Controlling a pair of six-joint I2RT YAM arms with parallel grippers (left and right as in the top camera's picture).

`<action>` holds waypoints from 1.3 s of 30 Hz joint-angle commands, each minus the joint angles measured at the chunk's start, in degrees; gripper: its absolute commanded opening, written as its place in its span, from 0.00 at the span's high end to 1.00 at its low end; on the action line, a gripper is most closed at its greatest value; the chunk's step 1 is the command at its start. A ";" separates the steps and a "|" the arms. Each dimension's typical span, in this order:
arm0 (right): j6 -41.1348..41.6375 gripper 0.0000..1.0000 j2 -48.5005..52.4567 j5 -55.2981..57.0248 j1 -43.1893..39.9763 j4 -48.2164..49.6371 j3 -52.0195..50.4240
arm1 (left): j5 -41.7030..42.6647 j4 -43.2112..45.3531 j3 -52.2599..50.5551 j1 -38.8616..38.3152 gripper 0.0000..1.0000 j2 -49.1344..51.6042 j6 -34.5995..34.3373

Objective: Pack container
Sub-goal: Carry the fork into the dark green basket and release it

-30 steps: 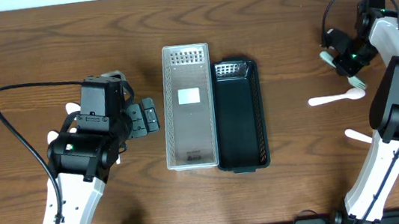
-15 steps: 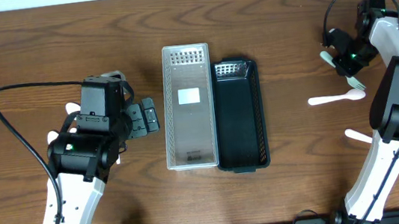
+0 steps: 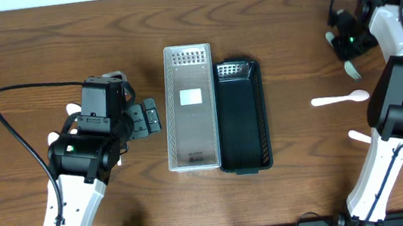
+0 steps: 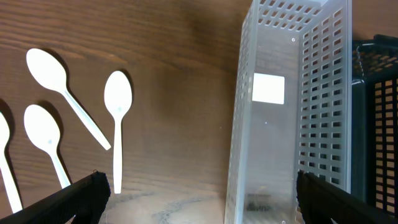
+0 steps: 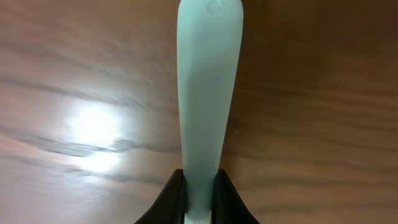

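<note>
A clear perforated container [image 3: 190, 107] and a black perforated container [image 3: 242, 116] stand side by side mid-table. My right gripper [image 3: 343, 46] at the far right is shut on a pale green utensil [image 3: 351, 72]; in the right wrist view the fingers [image 5: 176, 190] pinch its handle [image 5: 208, 93] above the wood. My left gripper [image 3: 149, 119] is open and empty, just left of the clear container [image 4: 292, 118]. Several white spoons [image 4: 117, 102] lie on the table to its left, mostly hidden under the arm in the overhead view.
A white spoon [image 3: 341, 99] lies right of the black container. Another white utensil [image 3: 360, 137] lies nearer the front, beside the right arm's base. The black container's edge [image 4: 379, 124] shows in the left wrist view.
My right gripper has moved toward the far edge with the pale green utensil, which has turned and come off the table. The left arm has not moved.
</note>
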 commanded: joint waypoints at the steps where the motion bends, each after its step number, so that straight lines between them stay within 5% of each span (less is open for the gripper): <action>1: 9.73 0.99 -3.98 -0.50 3.08 -3.30 6.69 | -0.72 0.04 0.68 0.28 0.02 -0.22 -0.24; 8: 24.90 0.99 -12.13 -3.82 11.80 -17.68 13.44 | -0.72 0.00 0.68 0.28 0.02 -0.22 -0.07; 19: 50.66 0.99 -19.04 -7.32 31.30 -25.44 12.98 | -0.72 -0.28 0.68 0.28 0.02 -0.22 -0.07; 30: 65.18 0.99 -19.04 0.00 40.28 -18.34 -4.70 | -0.72 -2.19 0.68 0.28 0.02 -0.22 -0.07; 39: 63.32 0.99 -19.04 -1.86 42.47 -3.80 -21.22 | -0.72 -2.16 0.68 0.28 0.02 -0.22 -0.09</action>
